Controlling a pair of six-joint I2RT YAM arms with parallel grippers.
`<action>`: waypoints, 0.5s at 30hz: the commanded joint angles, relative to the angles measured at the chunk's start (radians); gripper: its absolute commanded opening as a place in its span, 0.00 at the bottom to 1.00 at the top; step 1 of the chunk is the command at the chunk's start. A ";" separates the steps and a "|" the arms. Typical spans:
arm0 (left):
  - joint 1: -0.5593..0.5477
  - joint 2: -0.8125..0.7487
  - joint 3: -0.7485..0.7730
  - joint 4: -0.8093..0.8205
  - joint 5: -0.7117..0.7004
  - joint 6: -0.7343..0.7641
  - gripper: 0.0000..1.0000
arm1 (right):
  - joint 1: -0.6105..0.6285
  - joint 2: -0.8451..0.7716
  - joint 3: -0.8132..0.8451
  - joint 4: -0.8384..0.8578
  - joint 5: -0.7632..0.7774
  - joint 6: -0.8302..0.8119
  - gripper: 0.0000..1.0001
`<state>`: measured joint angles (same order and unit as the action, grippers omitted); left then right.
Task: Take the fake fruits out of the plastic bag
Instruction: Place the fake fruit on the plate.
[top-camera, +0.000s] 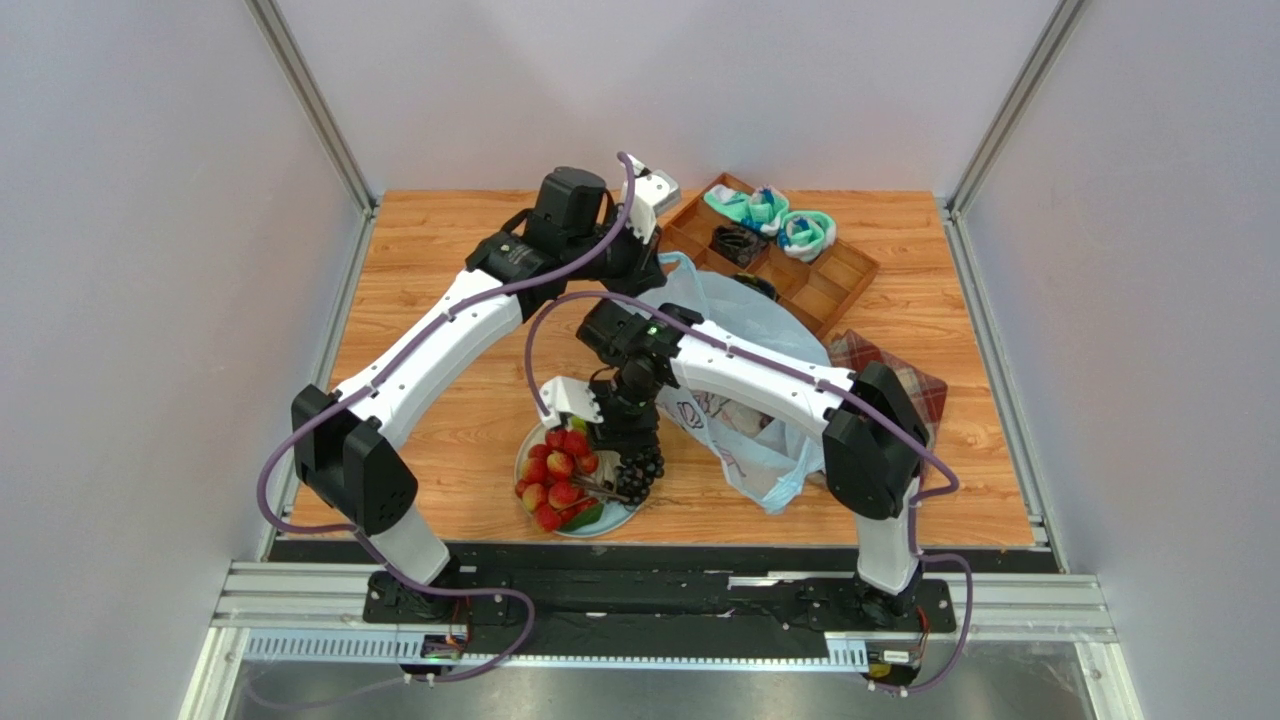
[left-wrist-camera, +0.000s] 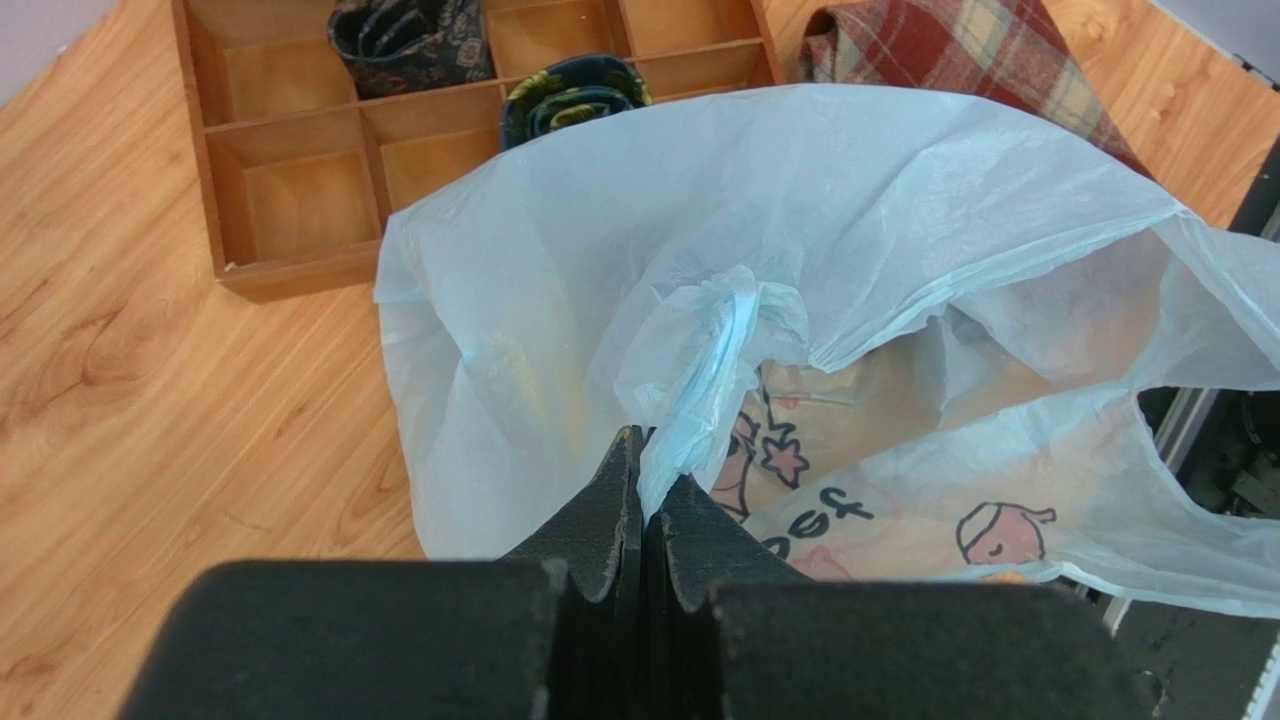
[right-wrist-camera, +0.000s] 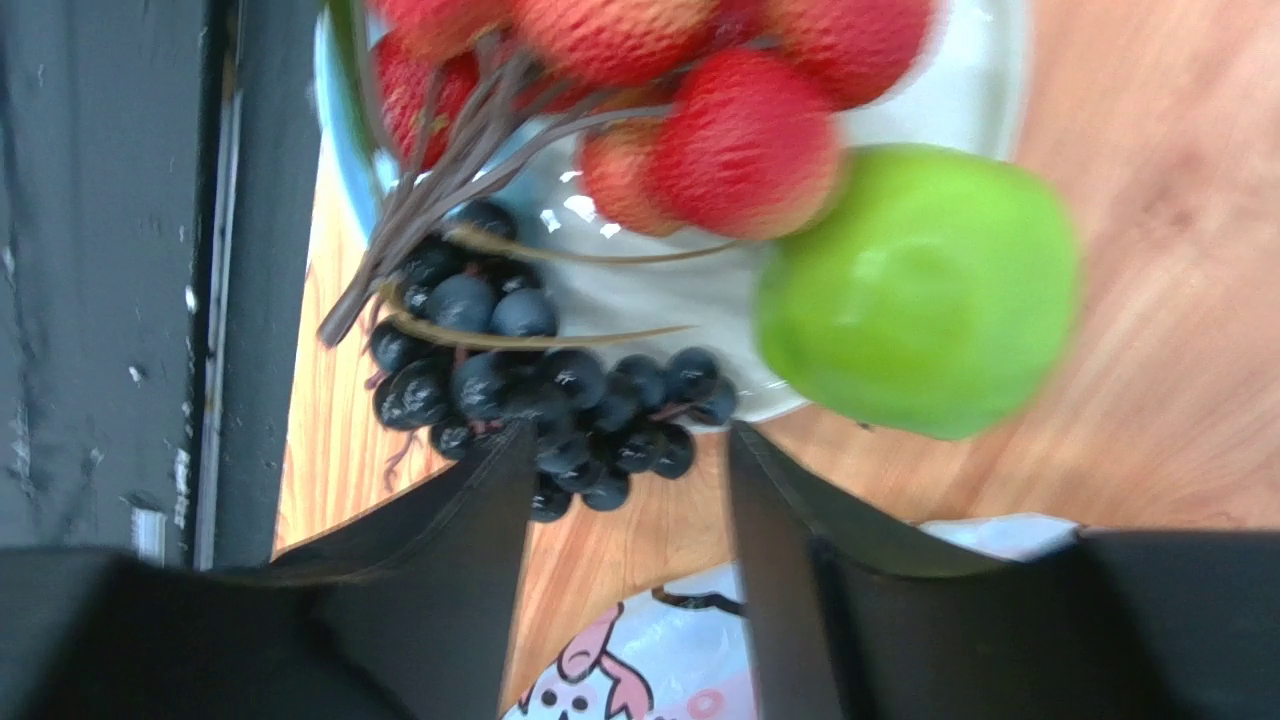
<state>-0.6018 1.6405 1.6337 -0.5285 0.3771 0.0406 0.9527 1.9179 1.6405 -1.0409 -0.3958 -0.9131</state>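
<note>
left pincer (left-wrist-camera: 646, 473) clenched on plastic bag (left-wrist-camera: 902, 225) fold; right pincer (right-wrist-camera: 631, 450) released, over grape bunch (right-wrist-camera: 496, 383) at plate (right-wrist-camera: 676, 293) edge, contact unclear

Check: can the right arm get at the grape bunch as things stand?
Probably yes. The right gripper hangs open just above the grape bunch at the rim of the plate. The bunch's end shows in the gap, and nothing lies between them.

Robot lab cell: grey panel walls (top-camera: 150, 225), aluminium frame posts (top-camera: 308, 98), wooden table (top-camera: 451, 240), bolted mounting rail (top-camera: 661, 600).
</note>
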 joint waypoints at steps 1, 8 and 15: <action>-0.001 0.008 0.086 0.033 0.042 -0.027 0.00 | -0.003 0.024 0.139 -0.131 0.052 0.111 0.58; -0.001 0.016 0.163 0.044 0.054 -0.038 0.00 | -0.031 -0.177 -0.007 -0.142 0.047 0.079 0.49; -0.001 0.044 0.187 0.045 0.066 -0.061 0.00 | -0.043 -0.083 -0.050 -0.189 0.120 0.052 0.27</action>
<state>-0.6018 1.6611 1.7786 -0.5114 0.4179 0.0097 0.9142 1.7649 1.6012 -1.1995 -0.3359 -0.8520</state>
